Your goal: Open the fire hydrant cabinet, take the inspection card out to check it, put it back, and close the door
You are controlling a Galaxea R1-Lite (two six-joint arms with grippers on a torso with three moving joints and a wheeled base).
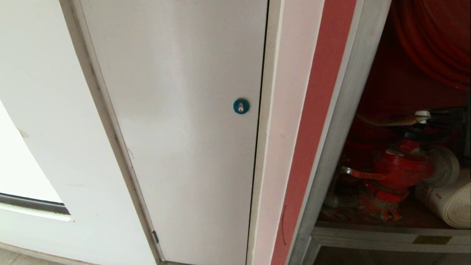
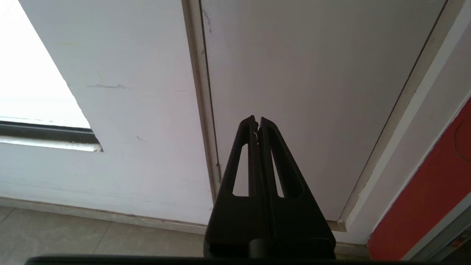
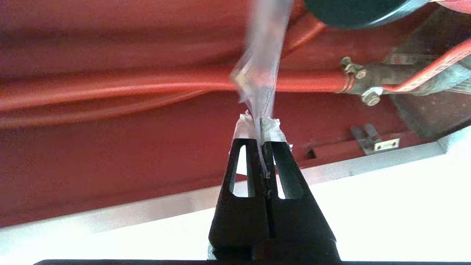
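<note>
The right end effector (image 3: pixel 260 138) was clamped shut on the inspection card (image 3: pixel 262 70), whose long axis ran straight out from the fingertips toward the cabinet (image 3: pixel 110 154) interior and hose. The left end effector (image 2: pixel 257 123), shut and empty, faced the white door (image 2: pixel 312 92).

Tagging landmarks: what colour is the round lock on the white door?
Blue-teal, with a small silvery keyhole centre: the round lock on the white door. Clearest in the head view.

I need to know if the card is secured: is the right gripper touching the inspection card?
Touching. The right wrist view shows the right gripper shut on the inspection card, whose edge runs down between the taped fingertips.
</note>
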